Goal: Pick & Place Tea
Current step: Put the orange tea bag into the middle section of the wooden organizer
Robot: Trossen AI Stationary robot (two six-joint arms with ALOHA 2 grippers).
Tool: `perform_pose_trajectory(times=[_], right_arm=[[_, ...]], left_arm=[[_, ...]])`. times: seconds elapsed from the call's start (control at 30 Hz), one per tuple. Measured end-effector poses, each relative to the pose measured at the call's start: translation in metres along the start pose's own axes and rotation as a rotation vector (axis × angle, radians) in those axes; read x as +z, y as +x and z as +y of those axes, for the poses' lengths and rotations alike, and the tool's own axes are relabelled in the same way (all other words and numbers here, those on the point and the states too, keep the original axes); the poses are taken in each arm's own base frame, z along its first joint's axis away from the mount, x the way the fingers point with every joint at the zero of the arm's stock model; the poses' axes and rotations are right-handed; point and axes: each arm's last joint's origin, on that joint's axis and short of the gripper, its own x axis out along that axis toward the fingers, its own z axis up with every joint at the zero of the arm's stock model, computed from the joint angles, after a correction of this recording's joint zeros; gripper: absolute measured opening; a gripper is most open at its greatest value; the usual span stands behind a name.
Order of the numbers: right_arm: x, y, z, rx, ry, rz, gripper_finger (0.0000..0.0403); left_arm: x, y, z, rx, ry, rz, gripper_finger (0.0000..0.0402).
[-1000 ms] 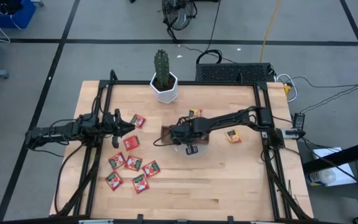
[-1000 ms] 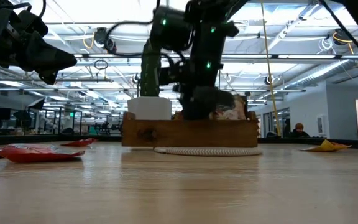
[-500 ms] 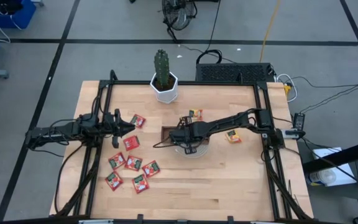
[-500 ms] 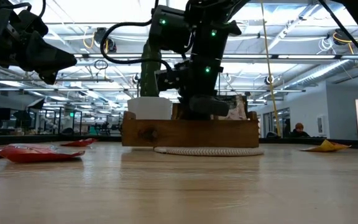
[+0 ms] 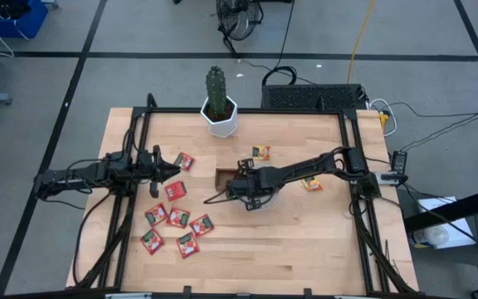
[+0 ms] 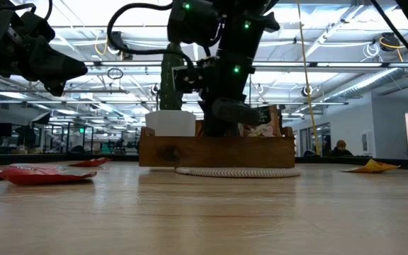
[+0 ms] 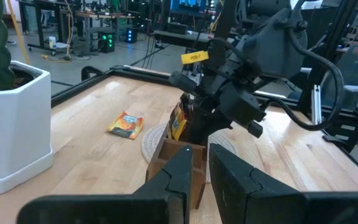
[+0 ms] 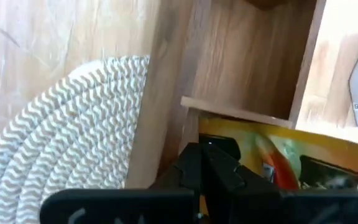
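The brown wooden tray [image 5: 222, 177] stands on a round woven mat [image 6: 236, 171] at the table's middle. My right gripper [image 8: 207, 158] is shut and slants down over it. An orange-yellow tea sachet [image 8: 291, 158] stands on edge in a tray compartment, right behind the fingertips. Several red sachets [image 5: 175, 190] lie flat at the left. Two orange-yellow ones lie flat, one beyond the tray [image 5: 260, 152] and one to its right [image 5: 311, 183]. My left gripper [image 7: 201, 171] waits level at the left, above the red sachets, with a narrow empty gap between its fingers. My right gripper's shut fingertips [image 8: 194, 155] stand in front of the upright sachet's upper corner [image 8: 207, 132], slanting down from the table's right. Whether they touch that corner or hold it, I cannot tell, since the fingers themselves cover the spot.
A cactus in a white pot [image 5: 219, 116] stands at the far edge, left of centre. Black frame rails [image 5: 131, 208] run along the table's left and right sides. Bare wood lies near the front edge.
My right gripper has risen a little over the tray and its wrist has turned, while its arm has swung slightly toward the table's near edge. Its fingers have stayed shut.
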Motion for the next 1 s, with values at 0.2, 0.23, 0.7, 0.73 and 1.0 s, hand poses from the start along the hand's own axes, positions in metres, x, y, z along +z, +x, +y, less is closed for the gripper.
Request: perform_pose_trajectory(times=[0.2,0.23,0.7,0.73,1.0], right_arm=[[0.002,-0.026,0.001,-0.006,0.006,-0.051,0.0],[0.001,-0.034,0.0,-0.015,0.02,-0.054,0.0],[-0.137,-0.084,0.004,-0.343,0.387,-0.331,0.0],[-0.147,-0.083,0.005,-0.35,0.41,-0.38,0.0],[-0.209,-0.07,0.019,-0.438,0.439,-0.736,0.0]], left_arm=[[0.0,0.0,0.0,0.0,0.0,0.0,0.0058],[0.0,0.0,0.0,0.0,0.0,0.0,0.0058],[0.0,0.0,0.0,0.0,0.0,0.0,0.0058],[0.0,0.0,0.0,0.0,0.0,0.0,0.0058],[0.0,0.0,0.0,0.0,0.0,0.0,0.0058]])
